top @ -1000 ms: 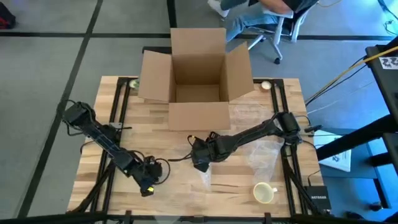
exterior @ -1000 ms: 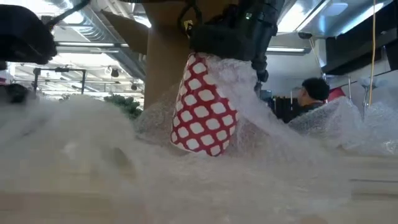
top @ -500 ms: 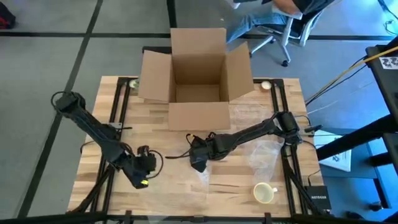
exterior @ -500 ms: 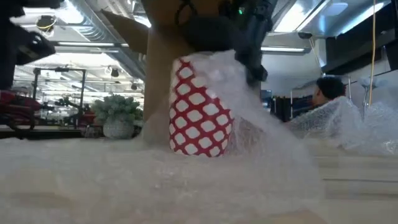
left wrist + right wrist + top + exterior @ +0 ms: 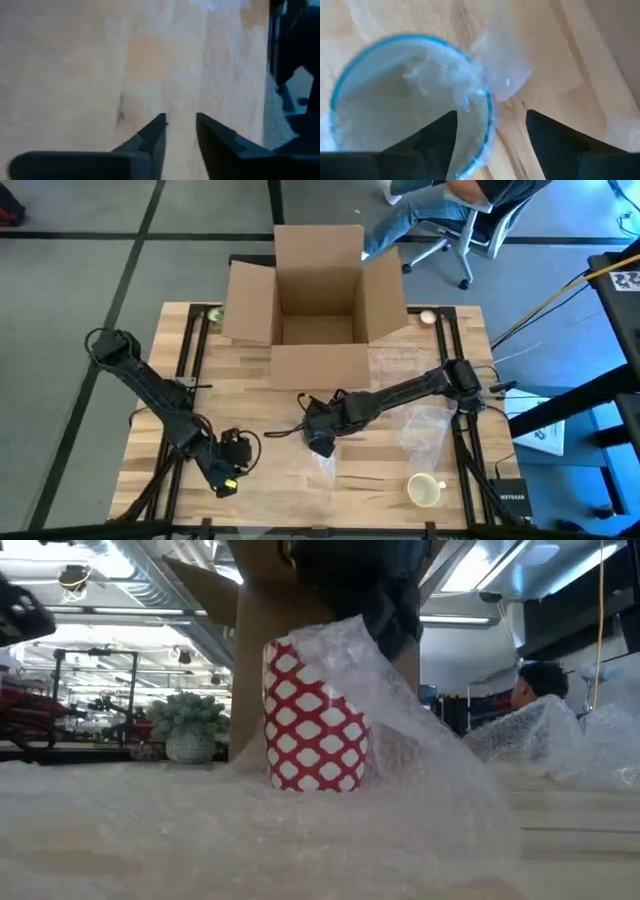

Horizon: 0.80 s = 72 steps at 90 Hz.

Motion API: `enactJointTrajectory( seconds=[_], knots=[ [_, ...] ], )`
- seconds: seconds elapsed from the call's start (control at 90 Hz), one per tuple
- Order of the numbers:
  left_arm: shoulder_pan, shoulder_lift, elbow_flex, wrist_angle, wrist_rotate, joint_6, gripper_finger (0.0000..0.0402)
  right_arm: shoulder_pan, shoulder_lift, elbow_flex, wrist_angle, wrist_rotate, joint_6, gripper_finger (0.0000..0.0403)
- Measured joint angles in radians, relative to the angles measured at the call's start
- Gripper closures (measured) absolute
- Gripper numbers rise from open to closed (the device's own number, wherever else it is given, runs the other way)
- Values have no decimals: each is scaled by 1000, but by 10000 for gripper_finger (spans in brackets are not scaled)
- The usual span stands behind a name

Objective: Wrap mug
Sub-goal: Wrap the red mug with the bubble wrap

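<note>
Settling upright is the plain change: a second ago the mug (image 5: 315,715) hung tilted under the right gripper (image 5: 320,442), its base clear of the sheet, and now it stands level on the bubble wrap (image 5: 300,830) near the middle of the table (image 5: 250,380), in front of the open cardboard box (image 5: 318,295). Over the same second the left gripper (image 5: 228,478) has drawn back toward the front left edge and hangs over bare wood, its fingers (image 5: 152,137) a little apart with nothing between them. The right gripper has stayed directly above the mug; its wrist view looks straight down past spread fingers (image 5: 440,132) onto the mug's blue rim, one finger over the mouth and the other outside, so it looks to have let go or be about to, though I cannot tell whether a finger touches the rim. That suggests the placing step is finished and the folding is only begun. The mug is red with a white lattice of diamonds, pale inside; a flap of wrap is draped over its top and down the side facing the seated person (image 5: 545,690), while the near side is bare. A second, plain cream mug (image 5: 425,490) sits apart near the front right corner, beside more loose wrap.
</note>
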<state>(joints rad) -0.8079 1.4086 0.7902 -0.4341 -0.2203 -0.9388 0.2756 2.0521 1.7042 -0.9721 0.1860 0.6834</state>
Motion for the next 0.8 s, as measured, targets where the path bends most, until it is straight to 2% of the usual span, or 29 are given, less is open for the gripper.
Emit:
enactJointTrajectory(
  seconds=[0.189, 0.378, 0.489, 0.6, 0.633, 0.8],
  knots=[
    [-10, 145, 0, 9, 0, -47, 230, 7, -5, 0, -16, -18, -7, 178],
    [8, 271, 9, 16, -7, -97, 223, 7, -5, 0, -24, -21, -9, 178],
    [19, 285, 11, 5, -1, -94, 267, 6, -5, 0, -24, -1, -10, 178],
    [21, 264, 4, -11, -15, -77, 363, 6, -5, 0, -19, 5, -9, 178],
    [20, 251, 2, -17, -17, -71, 381, 6, -5, 2, -18, 5, -9, 178],
    [4, 163, -6, -167, -40, -81, 400, 8, -5, 86, -56, -15, -14, 178]
  ],
)
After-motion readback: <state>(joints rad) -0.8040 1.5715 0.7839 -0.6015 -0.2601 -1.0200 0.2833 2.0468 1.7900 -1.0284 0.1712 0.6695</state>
